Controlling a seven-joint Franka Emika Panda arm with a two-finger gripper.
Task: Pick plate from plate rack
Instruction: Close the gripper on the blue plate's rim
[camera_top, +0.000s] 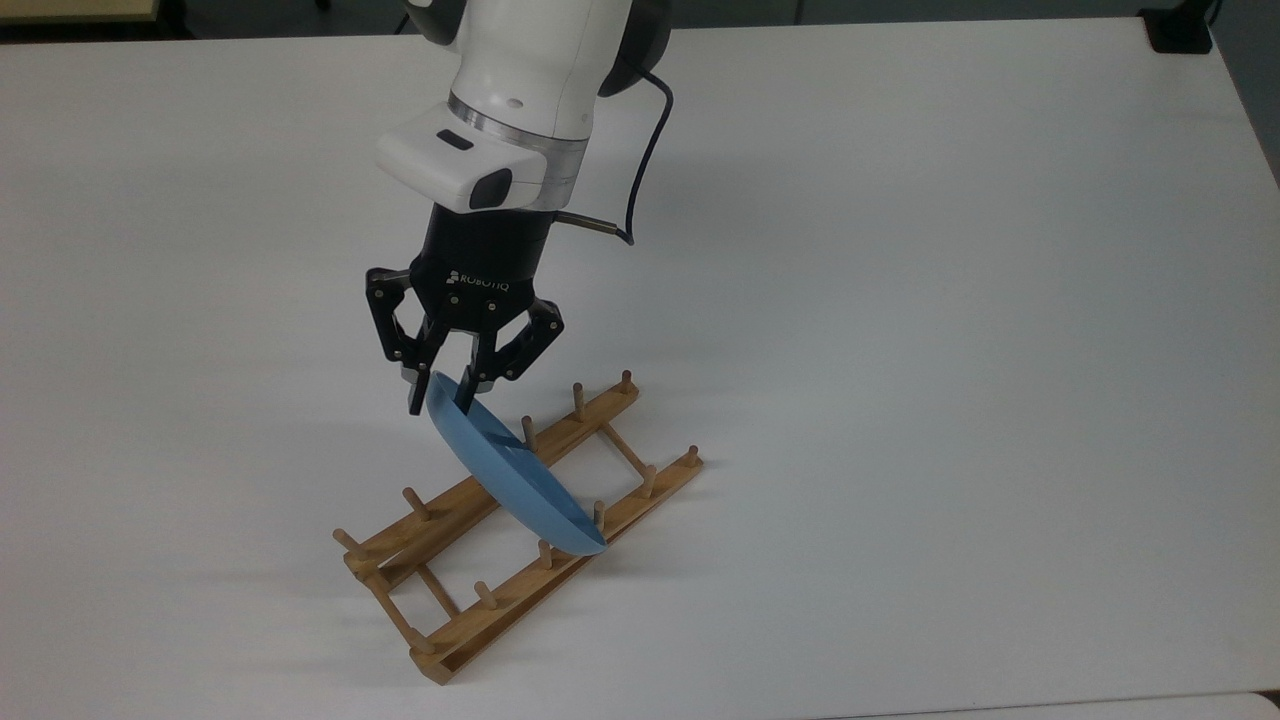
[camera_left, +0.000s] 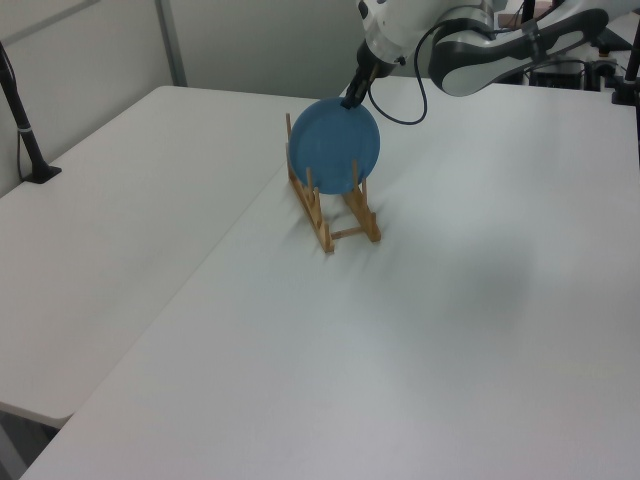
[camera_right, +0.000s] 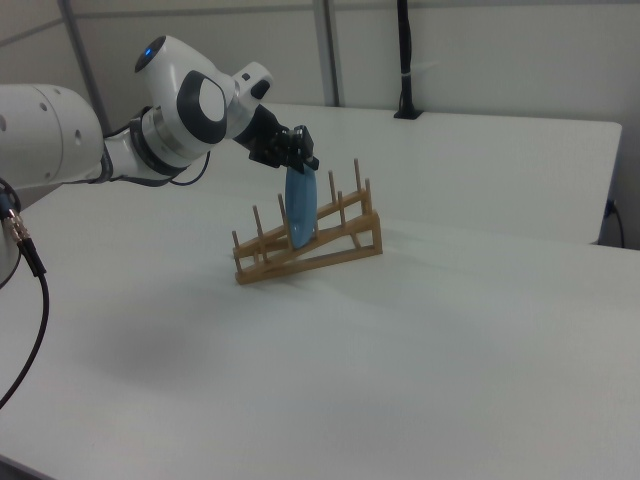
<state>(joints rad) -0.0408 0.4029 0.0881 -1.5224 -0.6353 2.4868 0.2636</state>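
The light-blue plate (camera_top: 520, 480) stands on edge, leaning in the wooden plate rack (camera_top: 520, 600) near the table's front in the top view. My gripper (camera_top: 438, 403) points down at the plate's upper rim, one finger on each side of it and drawn in close around it. The plate still rests in the rack between the pegs. The left view shows the plate (camera_left: 335, 145) face-on with the gripper (camera_left: 350, 100) at its top edge, above the rack (camera_left: 325, 225). In the right view the gripper (camera_right: 298, 163) sits on top of the edge-on plate (camera_right: 299, 205) in the rack (camera_right: 330, 250).
The white table (camera_top: 900, 300) stretches wide around the rack. A black post base (camera_top: 1180, 30) stands at the far right corner in the top view. A second white table (camera_left: 110, 220) adjoins on the left view's left.
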